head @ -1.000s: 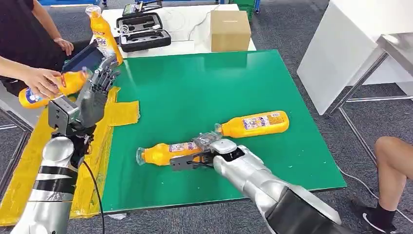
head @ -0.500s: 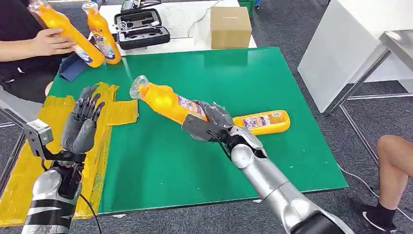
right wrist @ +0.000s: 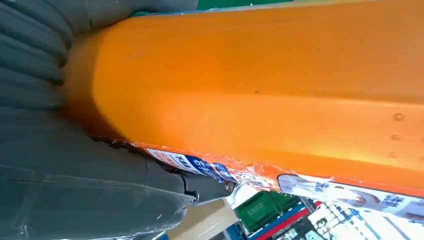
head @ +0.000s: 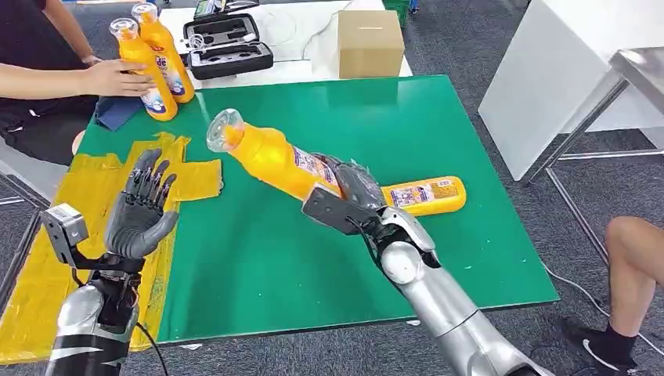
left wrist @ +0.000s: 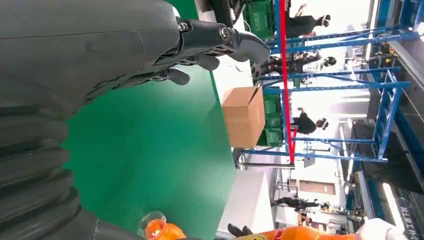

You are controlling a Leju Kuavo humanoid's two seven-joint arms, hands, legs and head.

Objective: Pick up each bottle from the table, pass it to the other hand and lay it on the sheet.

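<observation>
Silver arms (grey, dark-fingered hands)

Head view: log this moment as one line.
right hand: holds orange bottle lifted, cap toward left hand | left hand: open over yellow sheet | second bottle: lying on green table

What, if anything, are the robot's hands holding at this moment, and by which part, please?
The right hand grips an orange bottle by its lower body, near the base, lifted off the table. The left hand holds nothing, its fingers spread.

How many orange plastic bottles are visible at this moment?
4. One orange plastic bottle is held up by the right hand; one lies on the green mat; two stand at the far left corner, one under a person's hand.
</observation>
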